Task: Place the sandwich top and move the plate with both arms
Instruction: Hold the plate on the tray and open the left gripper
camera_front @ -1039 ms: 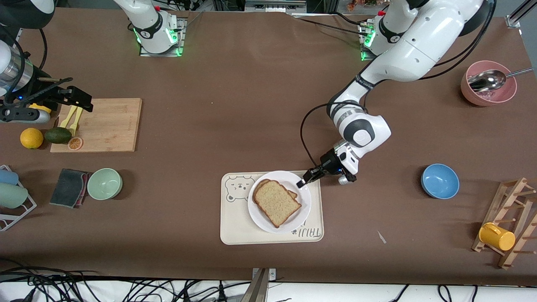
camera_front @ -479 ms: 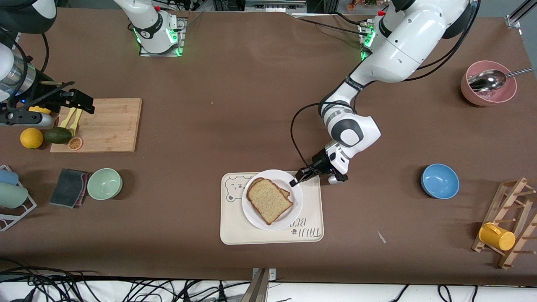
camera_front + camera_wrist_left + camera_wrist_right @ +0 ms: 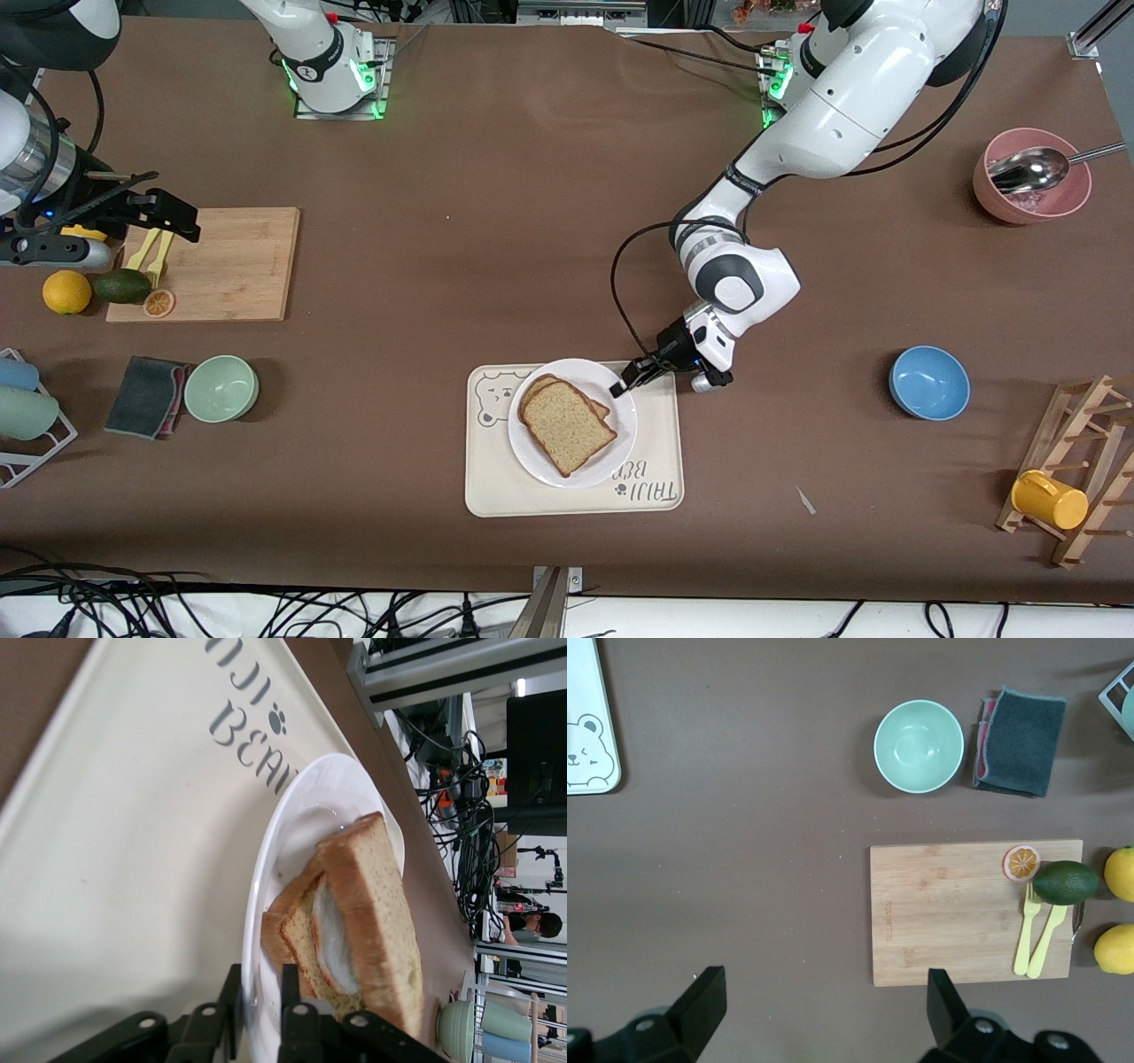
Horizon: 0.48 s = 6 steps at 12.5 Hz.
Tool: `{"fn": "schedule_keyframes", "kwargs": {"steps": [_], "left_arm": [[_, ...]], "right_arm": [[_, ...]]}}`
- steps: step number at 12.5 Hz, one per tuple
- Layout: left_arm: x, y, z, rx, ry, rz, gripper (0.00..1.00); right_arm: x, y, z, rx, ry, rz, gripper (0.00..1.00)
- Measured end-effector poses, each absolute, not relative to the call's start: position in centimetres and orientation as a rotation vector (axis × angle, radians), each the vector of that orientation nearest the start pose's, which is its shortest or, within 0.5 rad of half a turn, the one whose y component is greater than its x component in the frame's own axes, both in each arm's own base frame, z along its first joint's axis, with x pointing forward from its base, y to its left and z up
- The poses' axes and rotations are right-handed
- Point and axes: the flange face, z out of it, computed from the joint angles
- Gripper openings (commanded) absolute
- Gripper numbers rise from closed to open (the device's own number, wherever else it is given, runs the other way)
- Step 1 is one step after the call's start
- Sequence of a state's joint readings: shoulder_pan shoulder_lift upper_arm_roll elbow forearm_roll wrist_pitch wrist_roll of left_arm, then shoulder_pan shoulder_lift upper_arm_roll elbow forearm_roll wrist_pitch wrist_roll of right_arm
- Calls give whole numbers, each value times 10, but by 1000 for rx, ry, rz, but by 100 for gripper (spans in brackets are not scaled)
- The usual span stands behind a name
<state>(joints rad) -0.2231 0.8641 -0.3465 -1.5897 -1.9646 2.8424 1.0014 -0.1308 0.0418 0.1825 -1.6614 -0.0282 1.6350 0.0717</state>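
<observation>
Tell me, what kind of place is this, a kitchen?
Probably a robotics lab staged as a kitchen: two white robot arms bolted to a brown table, a sandwich on a white plate, and loose cables along the table's edge.

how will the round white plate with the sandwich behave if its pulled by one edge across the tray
The round white plate looks rigid and glossy, so it would probably slide easily on the cream bear tray. The loose top bread slice may shift. Gripped only at the rim, it might tilt.
</observation>
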Motion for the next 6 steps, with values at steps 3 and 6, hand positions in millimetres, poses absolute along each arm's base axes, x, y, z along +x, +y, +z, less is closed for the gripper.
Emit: {"fn": "schedule_keyframes", "kwargs": {"steps": [3,6], "left_arm": [[608,-290,133,2109,572,374,49],[617,-282,137,2106,582,398,64]], "right_arm": [[567,25,564,-3165,34,104,100],[567,25,564,-3165,36,102,100]]}}
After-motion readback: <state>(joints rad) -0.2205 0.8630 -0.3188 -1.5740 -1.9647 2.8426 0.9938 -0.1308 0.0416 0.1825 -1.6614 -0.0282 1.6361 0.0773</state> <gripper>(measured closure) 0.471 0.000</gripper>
